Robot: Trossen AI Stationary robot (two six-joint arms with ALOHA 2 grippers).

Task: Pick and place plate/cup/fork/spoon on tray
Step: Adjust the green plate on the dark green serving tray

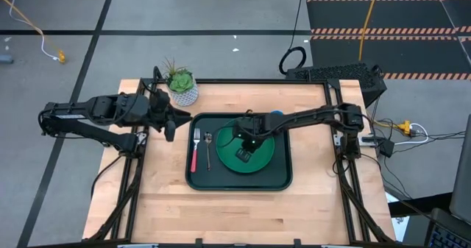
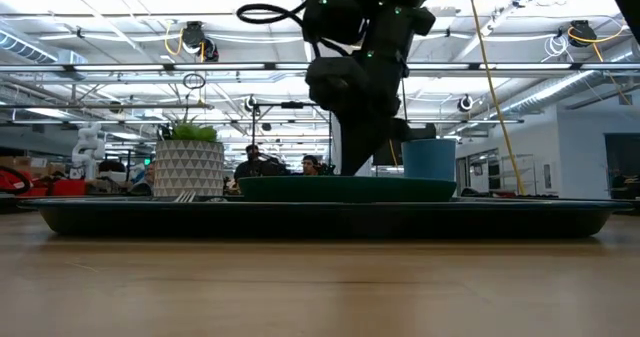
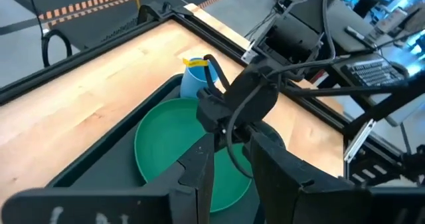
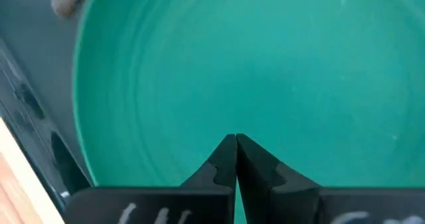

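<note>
While the left arm is waiting off the tray's left edge, you're looking at the left gripper (image 1: 171, 123) hovering just beside the white plant pot (image 1: 183, 91), jaws sitting narrowly apart with nothing between them. Moving right, the tray (image 1: 283, 180) is lying mid-table with the fork (image 1: 196, 149) and spoon (image 1: 208, 146) resting side by side in its left part, fork on the outside, spoon next to the plate. The plate (image 1: 266, 155) is sitting flat in the tray's middle. The right gripper (image 4: 235, 146) is hanging directly over the plate, fingers pressed fully together and gripping nothing. The cup (image 3: 194, 78) is standing upright in the tray's far right corner, just behind the plate.
</note>
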